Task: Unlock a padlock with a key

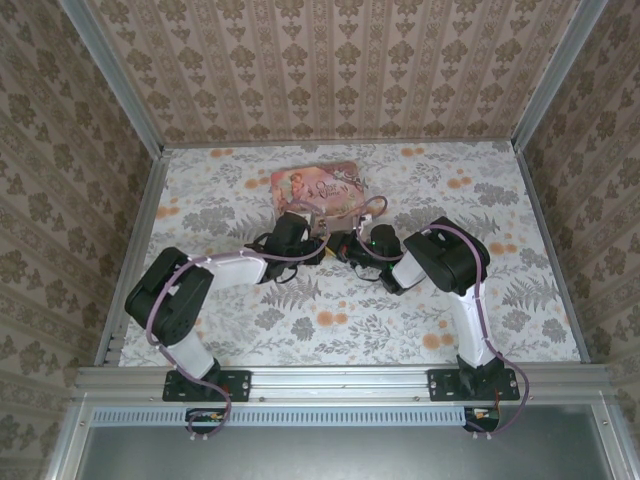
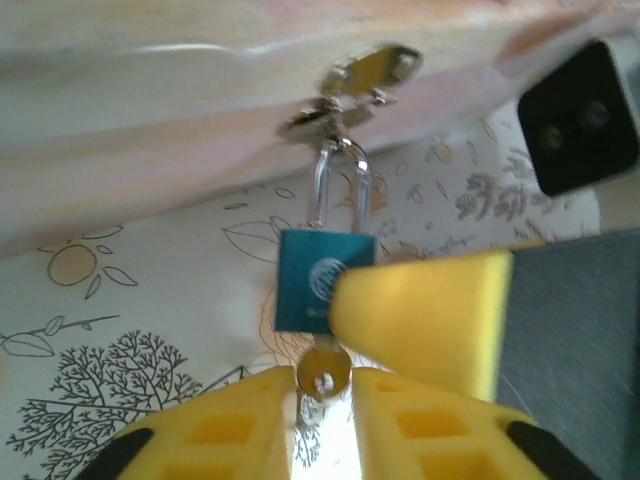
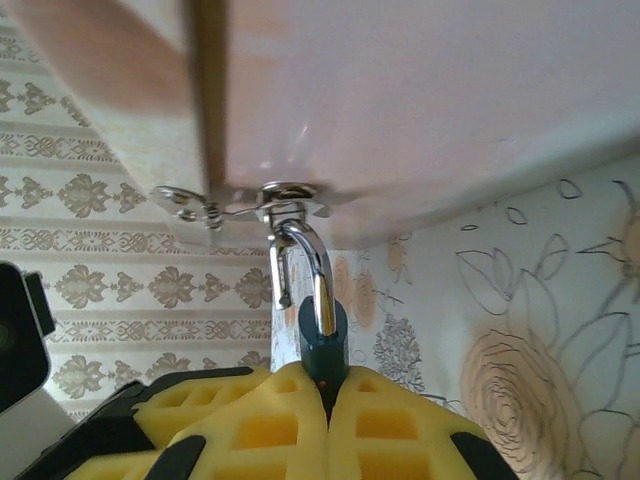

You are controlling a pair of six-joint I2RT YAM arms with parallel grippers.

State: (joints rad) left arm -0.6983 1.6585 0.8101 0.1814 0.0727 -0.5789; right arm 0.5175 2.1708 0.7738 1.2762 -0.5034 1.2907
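Observation:
The teal padlock [image 2: 303,285] hangs by its silver shackle [image 2: 340,185] from the hasp of the pink tin [image 1: 313,188]. The key [image 2: 323,373] sticks out of the padlock's underside, and its round head is free at the parted yellow fingertips of my left gripper [image 2: 323,388]. My right gripper [image 3: 328,385] is shut on the padlock body [image 3: 325,340], and one of its fingers [image 2: 425,315] covers the padlock's right side. The shackle [image 3: 310,265] loops through the hasp [image 3: 285,195], and the notched end of one leg shows beside the body. In the top view the left gripper [image 1: 318,247] and right gripper [image 1: 347,247] meet just in front of the tin.
The tin lies at the back middle of the floral table [image 1: 420,300]. Patterned walls [image 1: 340,70] close in the back and both sides. The two arms bend inward from their bases at the near rail [image 1: 340,380].

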